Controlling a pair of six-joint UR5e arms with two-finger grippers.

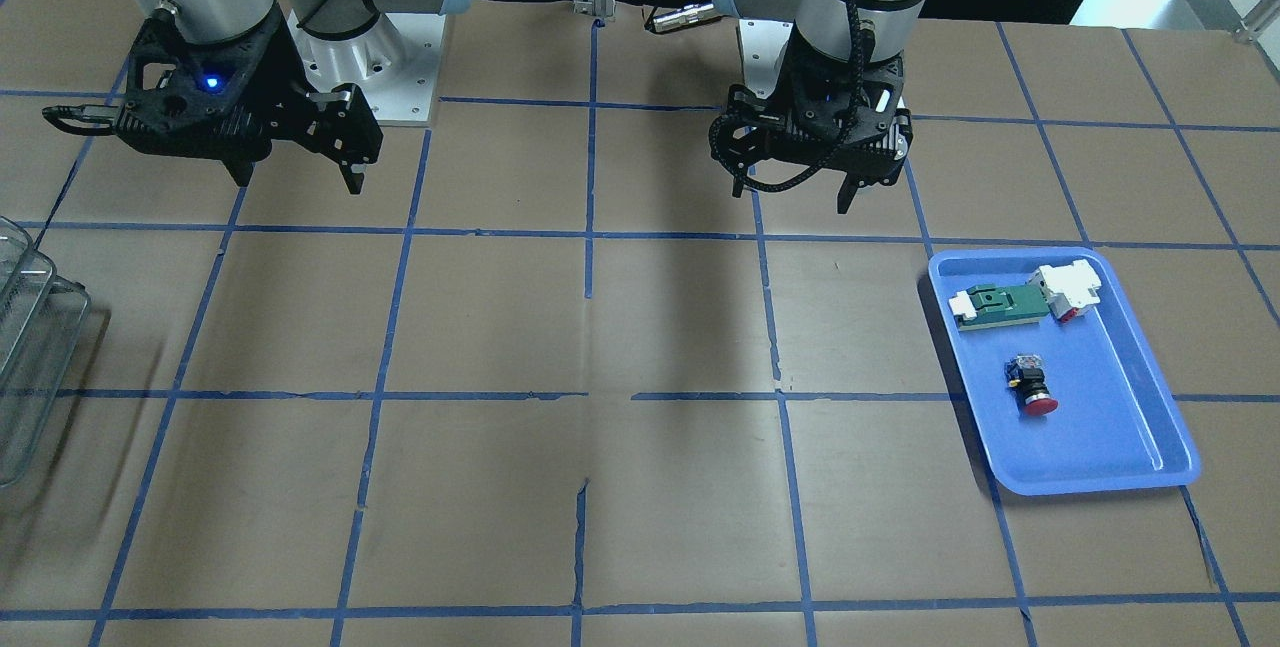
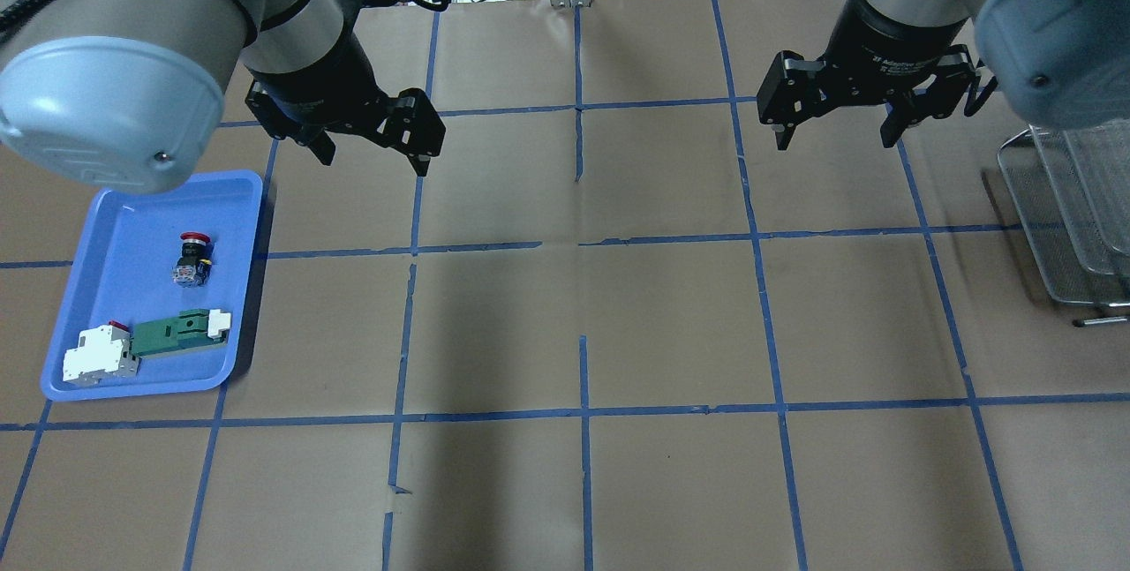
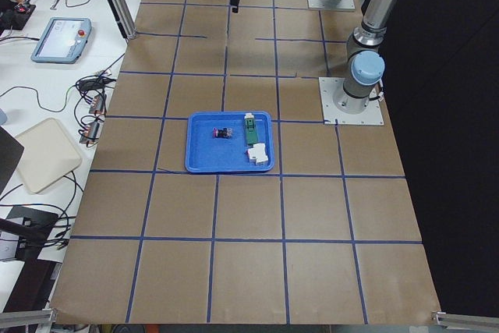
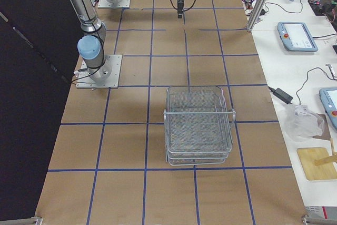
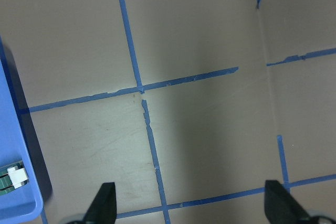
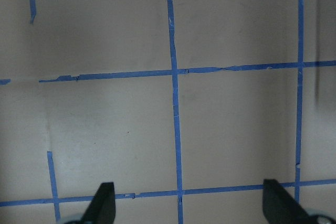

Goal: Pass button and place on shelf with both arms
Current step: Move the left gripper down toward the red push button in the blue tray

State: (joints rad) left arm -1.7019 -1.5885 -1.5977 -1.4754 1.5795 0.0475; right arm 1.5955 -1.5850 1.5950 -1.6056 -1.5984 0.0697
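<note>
The button (image 1: 1033, 385), with a red cap and black body, lies on its side in the blue tray (image 1: 1100, 472); it also shows in the overhead view (image 2: 192, 259). My left gripper (image 2: 375, 161) is open and empty, hovering above the table beside the tray's far corner, apart from the button. My right gripper (image 2: 832, 143) is open and empty above the table, near the shelf (image 2: 1068, 218). The shelf is a silver wire-mesh rack with stacked tiers, seen whole in the exterior right view (image 4: 197, 125). The right wrist view shows only open fingertips over bare brown paper.
A green-and-white flat part (image 2: 177, 333) and a white block with a red tip (image 2: 99, 352) lie in the tray next to the button. The table is brown paper with a blue tape grid. A tray corner shows in the left wrist view (image 5: 16, 182).
</note>
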